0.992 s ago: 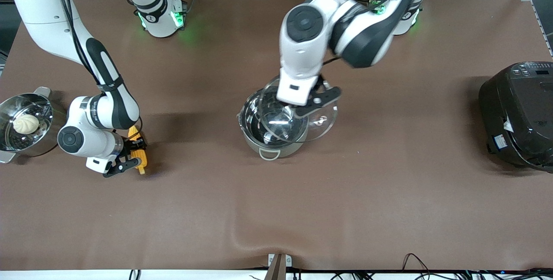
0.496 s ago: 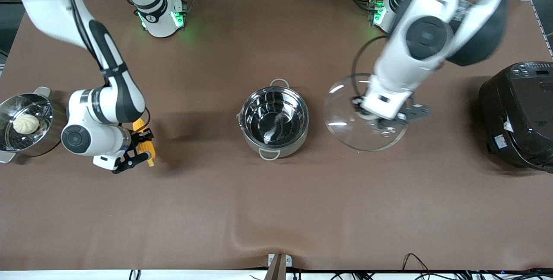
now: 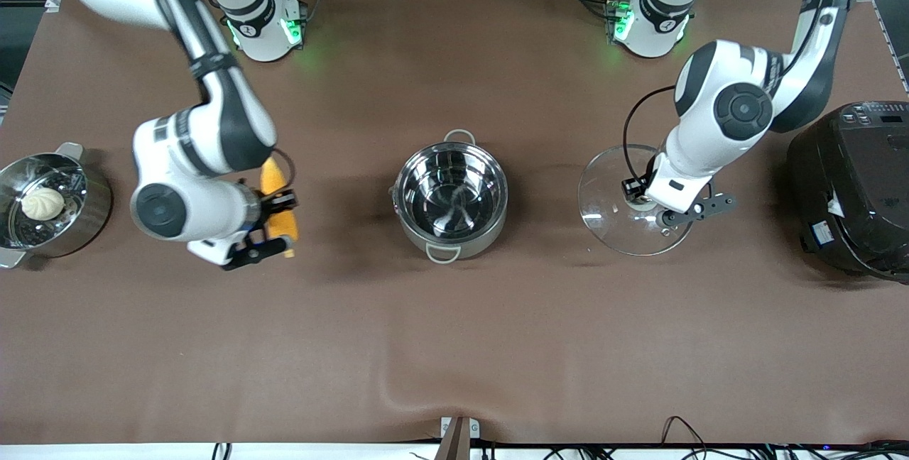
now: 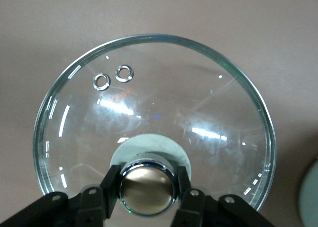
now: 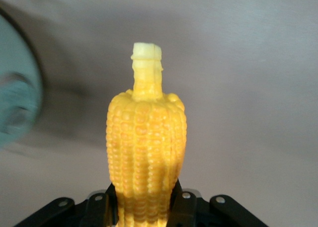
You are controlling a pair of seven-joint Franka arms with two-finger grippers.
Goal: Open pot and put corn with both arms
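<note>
My left gripper [image 3: 643, 199] is clamped on the knob [image 4: 147, 190] of the glass lid [image 3: 625, 222], over the table between the pot [image 3: 451, 194] and the rice cooker [image 3: 852, 187]. My right gripper [image 3: 273, 222] pinches the corn [image 3: 275, 187] in the air, between the open pot at mid-table and a steamer pot [image 3: 71, 222] holding a bun [image 3: 42, 202].
</note>
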